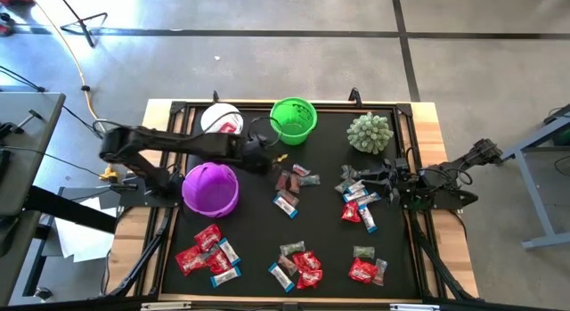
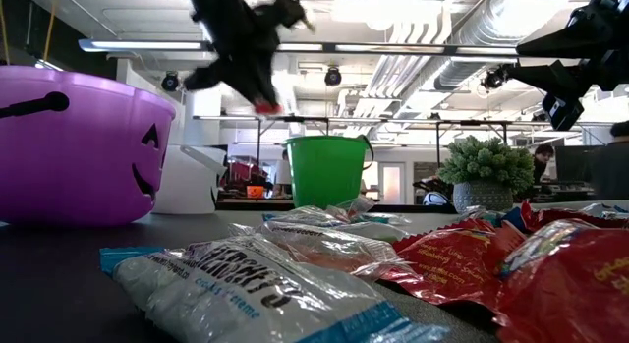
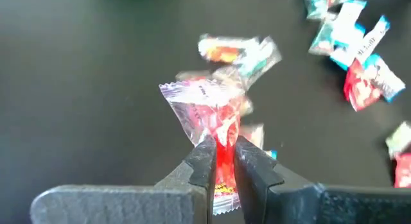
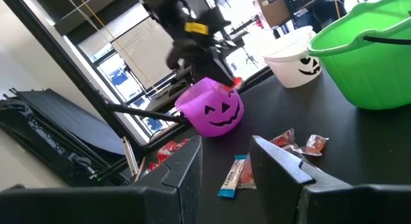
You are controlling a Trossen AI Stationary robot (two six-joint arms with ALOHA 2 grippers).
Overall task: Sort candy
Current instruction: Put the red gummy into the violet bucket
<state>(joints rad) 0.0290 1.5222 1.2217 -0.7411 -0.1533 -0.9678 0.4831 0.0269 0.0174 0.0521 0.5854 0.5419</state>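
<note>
1. Nearest the low camera: a white-wrapped candy [image 2: 265, 294] lying on the counter [image 1: 249, 235]. Dark lettering on it is partly readable, ending in "creme"; blue edge on the wrapper.
2. Beside it, red wrappers [image 2: 462, 264] with pale print, too blurred to read.
3. Left claw [image 3: 223, 161] is raised above the counter between the purple pumpkin bucket [image 1: 211, 188] and the green bucket [image 1: 293, 119], clenched on a red-and-clear wrapped sweet [image 3: 215, 124]. Its printing is not legible.
4. Right claw [image 4: 225, 163] is raised above the counter's right side, near a cluster of candy [image 1: 358, 200]; fingers apart, nothing between them.
5. White bucket [image 1: 221, 120] with a jack-o'-lantern face stands at the far edge, left of the green one.
6. Spiky pale-green ball [image 1: 370, 132] stands far right.
7. More candy lies in loose heaps along the near edge [image 1: 207, 253] and at centre [image 1: 289, 182].
</note>
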